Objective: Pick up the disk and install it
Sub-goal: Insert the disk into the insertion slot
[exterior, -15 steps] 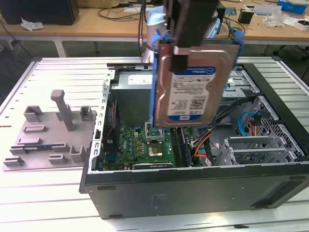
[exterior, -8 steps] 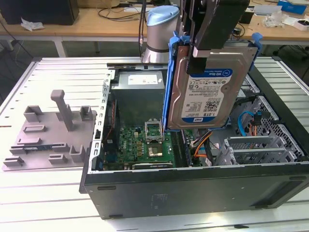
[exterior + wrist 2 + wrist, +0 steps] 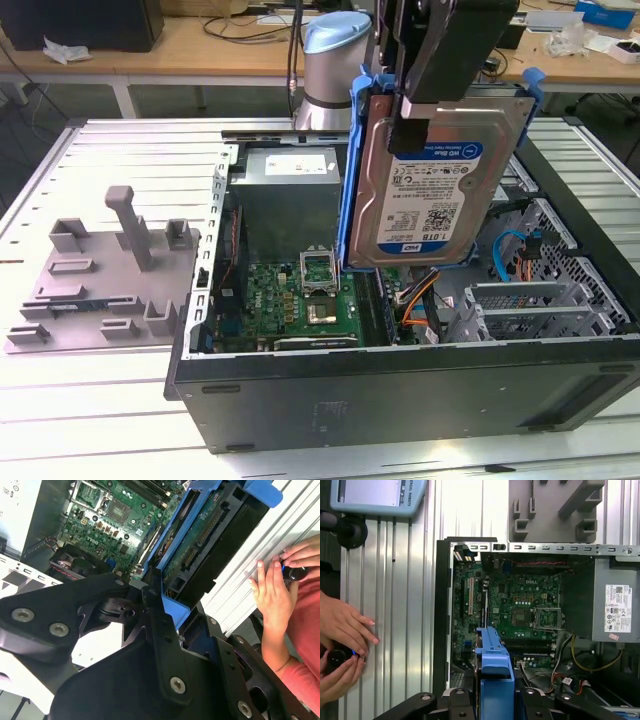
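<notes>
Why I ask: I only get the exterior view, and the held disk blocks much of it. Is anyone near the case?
Observer: Yes. In both wrist views a person's hands are at the ribbed table beside the case, holding a small dark object.
Operator: What's on the disk's far side?
Observer: In the second wrist view the disk shows its bare circuit-board side, with the gripper shut on its edge.

- Of the gripper (image 3: 412,125), we lose everything above the exterior view's top edge.
- And the disk (image 3: 430,190) hides part of the computer case (image 3: 400,400) behind it. In the first wrist view an edge cuts off a person's hand (image 3: 345,625).
</notes>
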Available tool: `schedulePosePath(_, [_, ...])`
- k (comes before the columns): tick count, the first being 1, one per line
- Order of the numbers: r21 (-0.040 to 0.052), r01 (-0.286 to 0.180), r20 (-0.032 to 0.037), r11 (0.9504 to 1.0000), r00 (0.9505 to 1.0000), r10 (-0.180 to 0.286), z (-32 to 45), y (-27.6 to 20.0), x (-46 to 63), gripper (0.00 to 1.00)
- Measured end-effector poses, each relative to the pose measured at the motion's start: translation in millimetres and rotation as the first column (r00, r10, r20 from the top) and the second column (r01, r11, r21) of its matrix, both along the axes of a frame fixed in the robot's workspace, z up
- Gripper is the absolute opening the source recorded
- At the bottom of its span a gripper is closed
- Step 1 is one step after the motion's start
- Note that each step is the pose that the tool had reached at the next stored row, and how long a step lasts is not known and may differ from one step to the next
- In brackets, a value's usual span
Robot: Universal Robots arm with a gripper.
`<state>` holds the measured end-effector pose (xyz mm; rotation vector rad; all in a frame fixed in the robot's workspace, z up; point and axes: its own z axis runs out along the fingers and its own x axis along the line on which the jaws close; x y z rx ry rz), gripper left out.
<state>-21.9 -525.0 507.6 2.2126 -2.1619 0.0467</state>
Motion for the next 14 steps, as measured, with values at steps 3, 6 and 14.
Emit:
schedulePosePath(3, [0.0,0.0,0.0,1.0,1.0,0.0,0.0,0.0,0.2,0.37])
schedulePosePath(6, [0.0,0.0,-0.0001,1.0,1.0,0.0,0.0,0.0,0.4,0.37])
schedulePosePath(14, [0.001,0.0,0.0,1.0,1.0,0.0,0.0,0.0,0.4,0.37])
